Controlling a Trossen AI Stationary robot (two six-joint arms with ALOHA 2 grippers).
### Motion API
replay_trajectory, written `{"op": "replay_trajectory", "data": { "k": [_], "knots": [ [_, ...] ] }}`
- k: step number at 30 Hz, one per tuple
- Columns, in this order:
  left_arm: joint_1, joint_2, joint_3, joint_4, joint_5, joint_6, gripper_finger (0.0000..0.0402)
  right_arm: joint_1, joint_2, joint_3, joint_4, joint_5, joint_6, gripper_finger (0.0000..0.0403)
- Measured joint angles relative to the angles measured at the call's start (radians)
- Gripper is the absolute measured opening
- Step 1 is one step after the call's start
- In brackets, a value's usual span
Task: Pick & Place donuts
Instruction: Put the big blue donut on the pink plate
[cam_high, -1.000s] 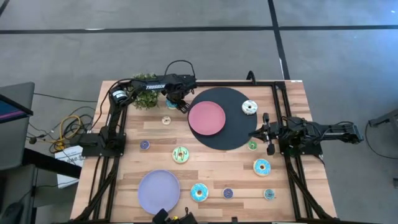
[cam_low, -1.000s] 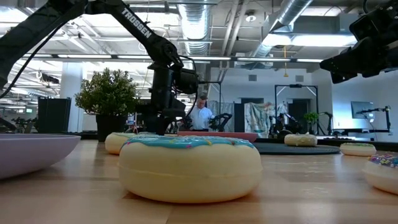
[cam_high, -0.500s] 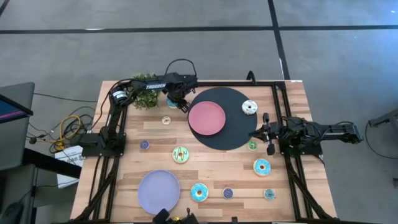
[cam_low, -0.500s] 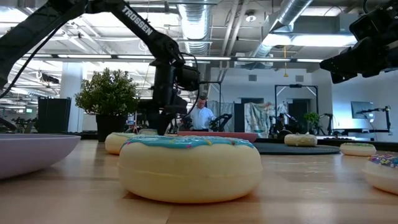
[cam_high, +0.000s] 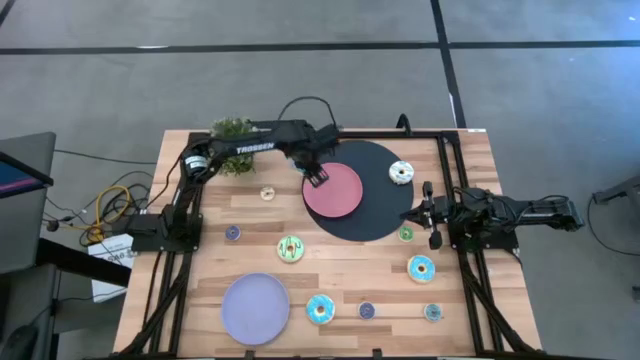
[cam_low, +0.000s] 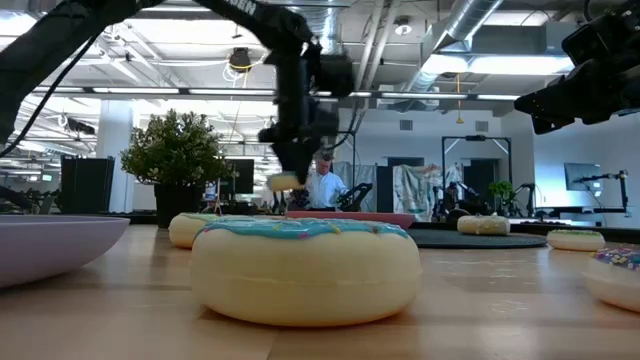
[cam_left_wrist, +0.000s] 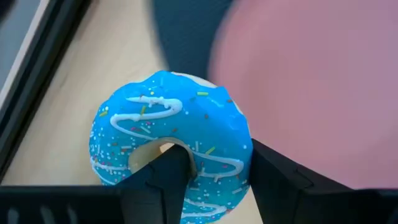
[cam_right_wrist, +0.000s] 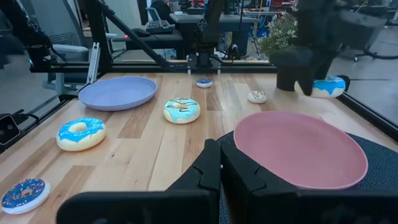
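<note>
The left end effector (cam_high: 318, 176) is gripping a blue-iced donut (cam_left_wrist: 169, 144), its two fingers clamped on the ring's edge, and is holding it in the air at the rim of the pink plate (cam_high: 334, 190). That plate is sitting on a dark round mat (cam_high: 375, 222) on the table (cam_high: 250, 255). The right end effector (cam_high: 427, 215) is waiting by the mat's right edge with its fingers shut and nothing in them. A white donut (cam_high: 401, 173) is lying on the mat, well apart from the plate. A green-iced donut (cam_high: 291, 248) is resting on the bare wood, between the pink plate and the lavender plate (cam_high: 255, 309).
</note>
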Motion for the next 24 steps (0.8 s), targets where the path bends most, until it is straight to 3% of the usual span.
{"op": "replay_trajectory", "data": {
  "k": [7, 15, 18, 24],
  "knots": [
    [-0.146, 0.0, 0.005, 0.18, 0.012, -0.015, 0.0149, 0.0, 0.0, 0.0, 0.0, 0.0, 0.0, 0.0],
    [-0.2, 0.014, 0.007, 0.418, 0.005, -0.025, 0.0149, 0.0, 0.0, 0.0, 0.0, 0.0, 0.0, 0.0],
    [-0.197, 0.052, 0.011, 0.407, 0.042, -0.055, 0.0149, 0.0, 0.0, 0.0, 0.0, 0.0, 0.0, 0.0],
    [-0.182, 0.169, 0.13, 0.277, 0.112, -0.113, 0.0149, 0.0, 0.0, 0.0, 0.001, 0.0, 0.0, 0.0]
  ]
}}
